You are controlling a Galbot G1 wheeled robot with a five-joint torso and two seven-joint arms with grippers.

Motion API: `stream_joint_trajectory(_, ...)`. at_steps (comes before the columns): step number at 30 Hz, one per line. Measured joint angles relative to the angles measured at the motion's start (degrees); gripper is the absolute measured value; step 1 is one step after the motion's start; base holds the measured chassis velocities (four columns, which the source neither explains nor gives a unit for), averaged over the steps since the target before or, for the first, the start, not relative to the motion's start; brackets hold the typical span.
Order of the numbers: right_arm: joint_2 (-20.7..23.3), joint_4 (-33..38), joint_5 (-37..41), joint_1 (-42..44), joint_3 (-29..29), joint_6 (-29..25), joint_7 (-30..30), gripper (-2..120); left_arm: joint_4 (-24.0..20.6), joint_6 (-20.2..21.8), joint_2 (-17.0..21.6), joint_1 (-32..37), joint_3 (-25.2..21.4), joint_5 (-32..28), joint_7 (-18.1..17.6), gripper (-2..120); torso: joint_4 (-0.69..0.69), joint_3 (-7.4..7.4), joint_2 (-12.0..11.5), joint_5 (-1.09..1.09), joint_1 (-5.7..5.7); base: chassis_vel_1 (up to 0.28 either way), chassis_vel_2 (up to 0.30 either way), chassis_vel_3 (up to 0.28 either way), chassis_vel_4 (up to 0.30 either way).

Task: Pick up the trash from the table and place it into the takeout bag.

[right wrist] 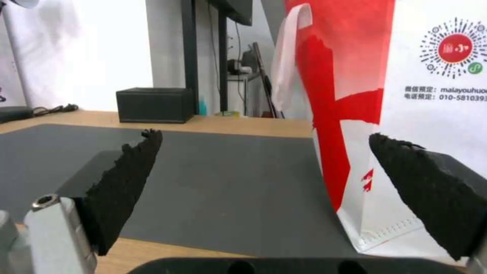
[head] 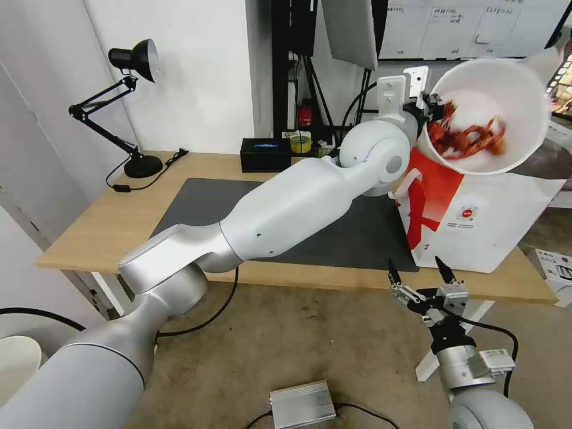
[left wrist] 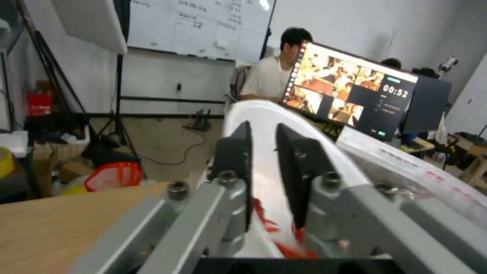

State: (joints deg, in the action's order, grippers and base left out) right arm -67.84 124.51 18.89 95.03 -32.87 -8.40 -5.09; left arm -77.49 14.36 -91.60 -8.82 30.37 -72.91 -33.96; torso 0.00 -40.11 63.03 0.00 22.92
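Observation:
My left arm reaches across the table (head: 119, 220), and my left gripper (head: 426, 110) is opening at the rim of the white bowl (head: 497, 101). The bowl hangs tilted above the open top of the takeout bag (head: 476, 226), its red shells (head: 465, 137) sliding toward the low side. In the left wrist view the left gripper's fingers stand apart at the bowl's rim (left wrist: 258, 114), with red shells (left wrist: 276, 232) below. My right gripper (head: 420, 271) stands open just before the table's front edge. In the right wrist view this gripper (right wrist: 264, 167) faces the takeout bag (right wrist: 436, 121) with nothing between its fingers.
The dark grey mat (head: 196, 202) covers the table's middle. A black desk lamp (head: 134, 65) stands at the back left, with a black box (head: 265, 154) and a tape roll (head: 300, 143) at the back edge. A silver box (head: 302, 405) lies on the floor.

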Motion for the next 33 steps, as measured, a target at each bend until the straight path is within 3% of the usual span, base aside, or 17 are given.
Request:
stream_joint_trajectory(11,0.0,0.0,0.0,0.0,0.0,0.0,0.0,100,-0.1,0.5,0.0,0.1,0.0,-0.4,-0.4,60,0.0,0.0,0.0,0.0,0.0,0.0,0.0,0.0,0.0)
stream_joint_trajectory(14,0.0,0.0,0.0,0.0,0.0,0.0,0.0,100,-0.2,0.5,0.0,0.4,0.0,-0.3,-0.3,75,0.0,0.0,0.0,0.0,0.0,0.0,0.0,0.0,0.0)
stream_joint_trajectory(33,0.0,0.0,0.0,0.0,0.0,0.0,0.0,100,0.0,-1.2,0.1,3.8,0.6,4.1,2.3,93,0.0,0.0,0.0,0.0,0.0,0.0,0.0,0.0,0.0)
